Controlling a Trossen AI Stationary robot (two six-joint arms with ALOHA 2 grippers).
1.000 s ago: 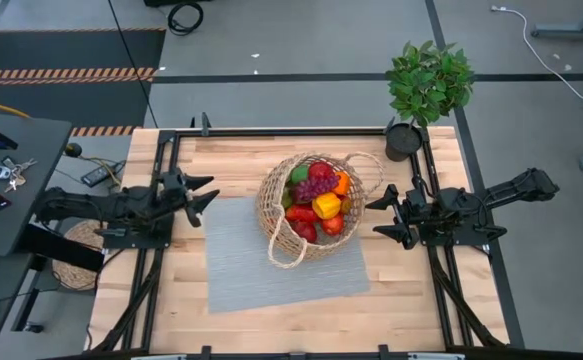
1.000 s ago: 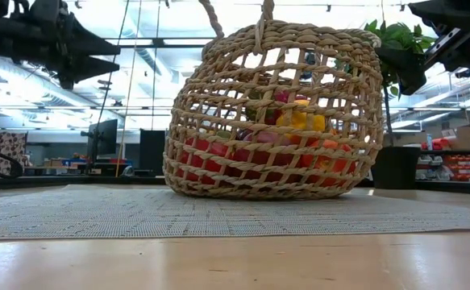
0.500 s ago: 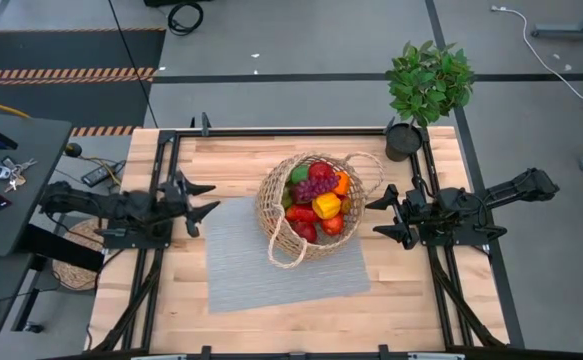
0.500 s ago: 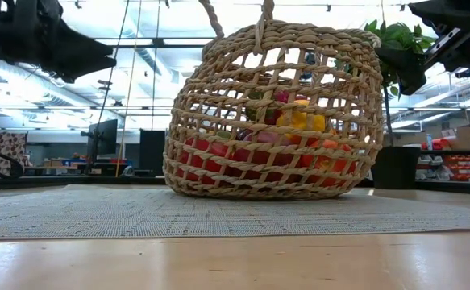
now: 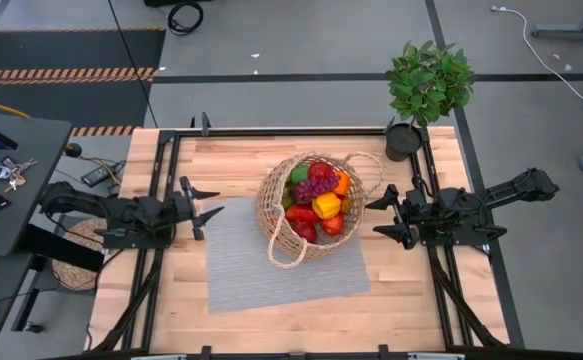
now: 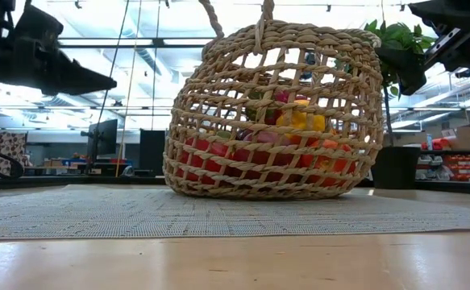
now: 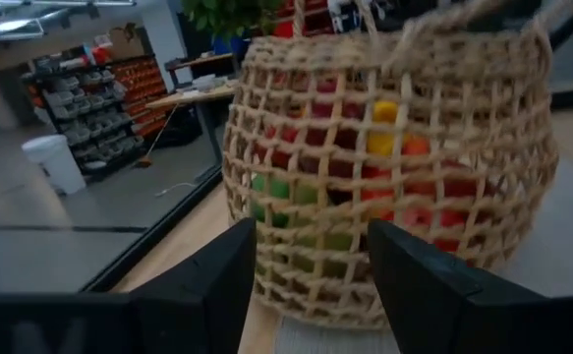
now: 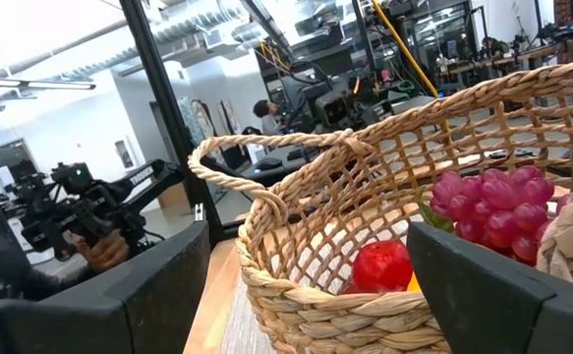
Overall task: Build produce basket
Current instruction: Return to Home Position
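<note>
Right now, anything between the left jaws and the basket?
Nothing visible. The left jaws stand open and empty; only the grey mat lies flat between them and the basket.

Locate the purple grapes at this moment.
In the high view, the purple grapes lie atop the pile inside the basket, beside the yellow pepper; the basket stands on the grey mat.

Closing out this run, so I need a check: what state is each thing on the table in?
Basket: upright on the mat, holding the produce.
Produce: piled inside the basket.
Left gripper: open, empty, left of the basket.
Right gripper: open, empty, right of the basket.
Mat: flat under the basket.
Potted plant: upright at a table corner.
</note>
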